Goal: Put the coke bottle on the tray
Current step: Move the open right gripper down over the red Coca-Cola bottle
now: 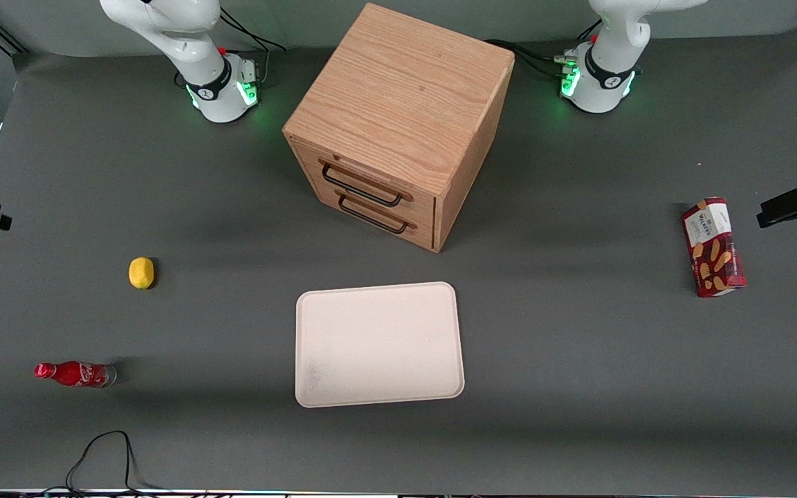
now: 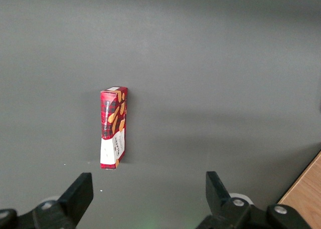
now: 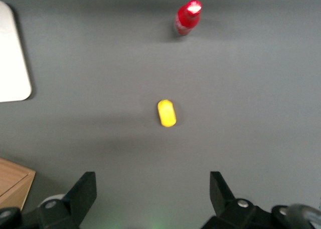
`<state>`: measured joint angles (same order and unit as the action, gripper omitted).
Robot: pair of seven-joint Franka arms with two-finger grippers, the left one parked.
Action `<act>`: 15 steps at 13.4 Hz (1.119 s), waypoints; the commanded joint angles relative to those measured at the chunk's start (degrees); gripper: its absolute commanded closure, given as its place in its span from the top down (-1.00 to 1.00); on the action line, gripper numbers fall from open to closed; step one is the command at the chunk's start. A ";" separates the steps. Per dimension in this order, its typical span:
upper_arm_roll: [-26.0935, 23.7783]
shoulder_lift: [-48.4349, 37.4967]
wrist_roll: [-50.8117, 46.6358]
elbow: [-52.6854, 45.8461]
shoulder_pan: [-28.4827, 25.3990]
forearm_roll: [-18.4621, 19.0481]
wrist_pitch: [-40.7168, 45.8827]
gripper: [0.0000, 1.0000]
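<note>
The coke bottle (image 1: pixel 75 373) lies on its side on the dark table, toward the working arm's end and near the front camera; it also shows in the right wrist view (image 3: pixel 188 17). The cream tray (image 1: pixel 379 344) lies flat at the table's middle, in front of the wooden cabinet; one rounded corner shows in the right wrist view (image 3: pixel 12 58). My right gripper (image 3: pixel 152 189) hangs high above the table near its side edge, open and empty, with the lemon and the bottle well away from its fingers. It shows at the left edge of the front view.
A yellow lemon (image 1: pixel 141 272) lies between the arm's base and the bottle, also in the wrist view (image 3: pixel 166 112). A wooden drawer cabinet (image 1: pixel 398 124) stands mid-table. A red biscuit box (image 1: pixel 713 247) lies toward the parked arm's end. A black cable (image 1: pixel 104 456) loops by the front edge.
</note>
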<state>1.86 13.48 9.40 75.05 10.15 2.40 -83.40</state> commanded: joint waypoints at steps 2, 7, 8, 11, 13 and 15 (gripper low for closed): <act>-0.19 15.13 6.85 -15.95 3.99 0.68 0.53 1.00; -0.71 26.22 7.30 -21.61 4.88 0.94 -7.82 1.00; -0.72 28.59 7.30 -23.18 4.79 0.86 -9.13 1.00; -1.76 33.79 7.13 -23.81 4.35 0.77 -15.54 1.00; -2.65 36.78 7.04 -24.77 4.27 0.77 -17.57 1.00; -2.83 38.37 7.21 -25.05 3.92 0.86 -19.16 0.99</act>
<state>-0.56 49.39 15.48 53.76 14.28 2.50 -102.35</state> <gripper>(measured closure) 0.000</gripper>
